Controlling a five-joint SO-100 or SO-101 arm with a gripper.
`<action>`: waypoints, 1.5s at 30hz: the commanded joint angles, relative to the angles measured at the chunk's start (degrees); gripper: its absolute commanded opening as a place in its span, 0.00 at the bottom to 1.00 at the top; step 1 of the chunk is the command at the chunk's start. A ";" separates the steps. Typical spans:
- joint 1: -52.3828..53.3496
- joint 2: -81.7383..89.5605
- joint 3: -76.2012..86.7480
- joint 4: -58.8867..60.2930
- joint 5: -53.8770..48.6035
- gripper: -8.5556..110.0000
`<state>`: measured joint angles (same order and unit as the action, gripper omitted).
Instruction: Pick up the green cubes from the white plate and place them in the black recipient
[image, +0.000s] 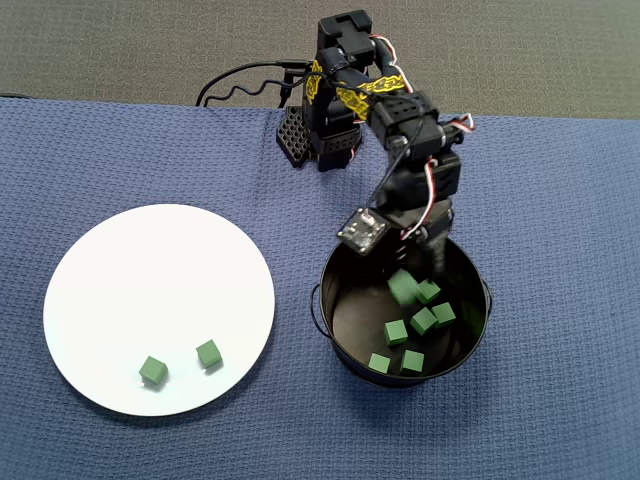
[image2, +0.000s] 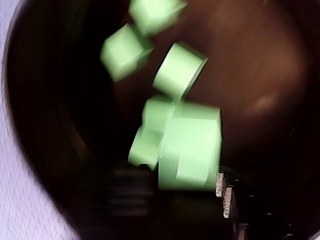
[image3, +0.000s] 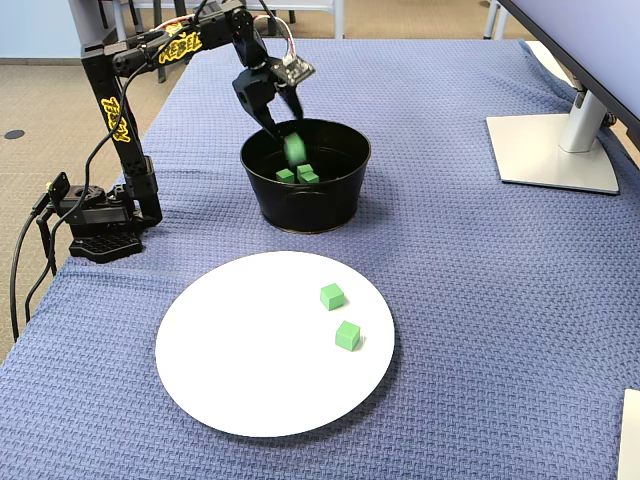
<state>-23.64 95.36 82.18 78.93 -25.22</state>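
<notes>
Blue waffle-weave cloth (image3: 480, 300) covers the table; a grey monitor stand (image3: 555, 150) sits at the right edge in the fixed view, with beige carpet beyond. The black arm, marked with yellow lettering, rises from its clamped base (image3: 100, 235), folds at the elbow and pitches down over the black recipient (image3: 305, 205). The gripper (image3: 283, 130) hangs just inside the rim, fingers parted; a blurred green cube (image3: 294, 148) sits between or just below them, contact indeterminate. The recipient is a round, glossy, straight-walled pot with small side lugs. Several matte green cubes (image: 410, 330) lie on its floor; the wrist view shows them (image2: 177, 70) blurred. The white plate (image: 120, 270), flat and glossy, holds two cubes (image: 153, 371) near its rim, slightly apart.
</notes>
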 joint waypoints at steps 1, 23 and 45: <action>4.04 4.13 -1.23 0.44 -4.04 0.45; 39.02 -2.99 4.57 -19.42 -12.13 0.27; 44.91 -28.13 -17.23 -13.01 -18.19 0.42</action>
<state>20.48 68.38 71.19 64.69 -42.19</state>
